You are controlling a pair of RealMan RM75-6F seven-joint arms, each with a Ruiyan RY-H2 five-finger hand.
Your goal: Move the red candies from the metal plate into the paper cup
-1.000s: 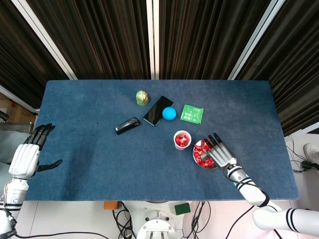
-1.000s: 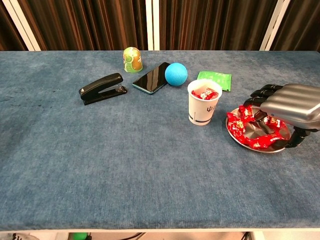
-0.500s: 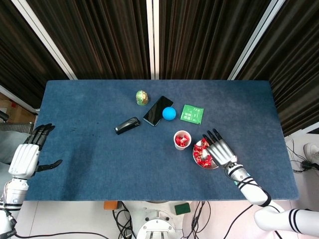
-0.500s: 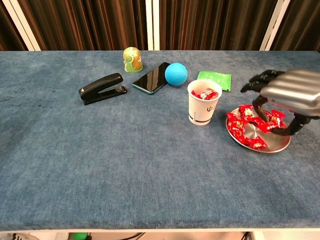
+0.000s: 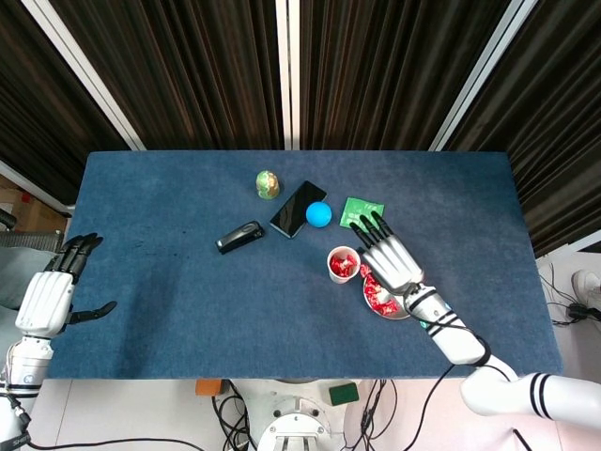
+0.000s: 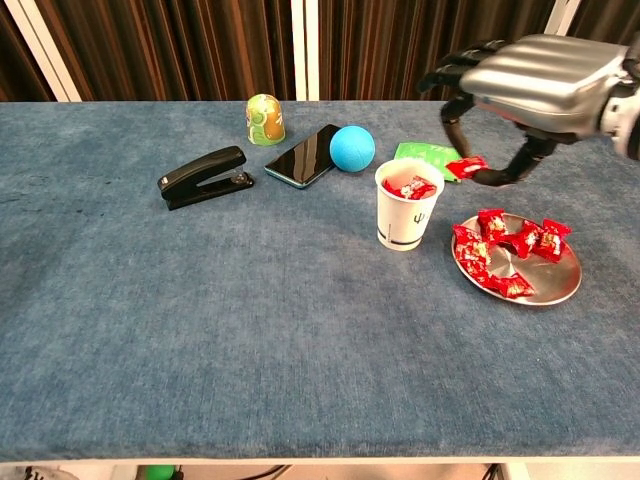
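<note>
1. Right hand [image 6: 535, 85] raised above the table, pinching one red candy [image 6: 466, 166] between thumb and a fingertip, remaining fingers [image 5: 368, 226] spread forward and apart. Pinch rather than fist probably chosen because the wrapped sweet is small and slippery.

2. Held candy hanging below the fingertips, just right of and slightly above the paper cup [image 6: 408, 204]; not yet over the rim. Likely carried high so as to clear the cup's lip before release.

3. Cup standing upright just left of the pinching fingers, already holding several red candies. Metal plate [image 6: 562, 287] lying under and behind the palm, toward the wrist, with a scatter of loose candies [image 6: 505, 243] on it; task judged partway done, several trips left.

4. Green packet [image 6: 428, 157] flat on the cloth beneath the fingertips in the chest view; blue ball [image 6: 352, 148], phone [image 6: 302, 155], stapler [image 6: 203, 175] and small green pot [image 6: 264, 118] farther left, beyond the cup, well apart from the fingers.

5. Left hand [image 5: 49, 299] resting off the table's left edge, fingers [image 5: 79, 249] straight and apart, holding nothing; apparently parked out of the way.

6. Next move judged: short shift leftward until over the cup mouth, then opening the pinch. Risk: nudging the light cup or dropping the candy on the rim.
</note>
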